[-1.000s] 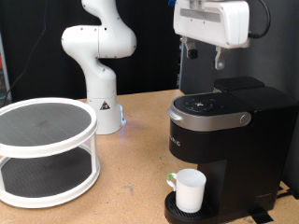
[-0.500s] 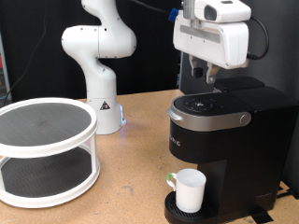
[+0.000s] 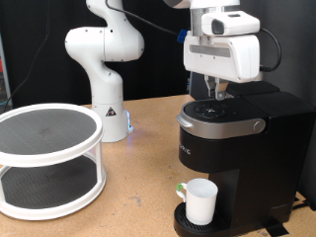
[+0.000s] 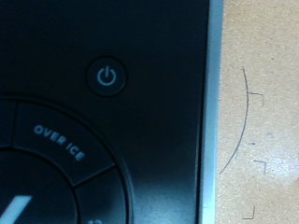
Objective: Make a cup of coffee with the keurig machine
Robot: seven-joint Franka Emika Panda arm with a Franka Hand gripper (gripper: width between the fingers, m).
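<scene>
One gripper (image 3: 217,95) hangs straight down over the top of the keurig machine (image 3: 235,148).

We see the white hand pointing vertically, its fingertips just above the dark button panel (image 3: 215,107) on the machine's top, near the silver-grey lid handle (image 3: 232,126); whether they touch the panel we cannot tell. We cannot tell how far the fingers are spread either, since they read as one dark stub in the exterior view and do not show in the wrist view; nothing is visible between them. Our wrist view looks closely at the black panel, with a power button (image 4: 107,76) and a segment marked "OVER ICE" (image 4: 59,142). The cup (image 3: 201,201) stands on the drip tray (image 3: 182,225) at the machine's front. A white two-tier stand (image 3: 49,158) sits at the exterior view's left.
</scene>
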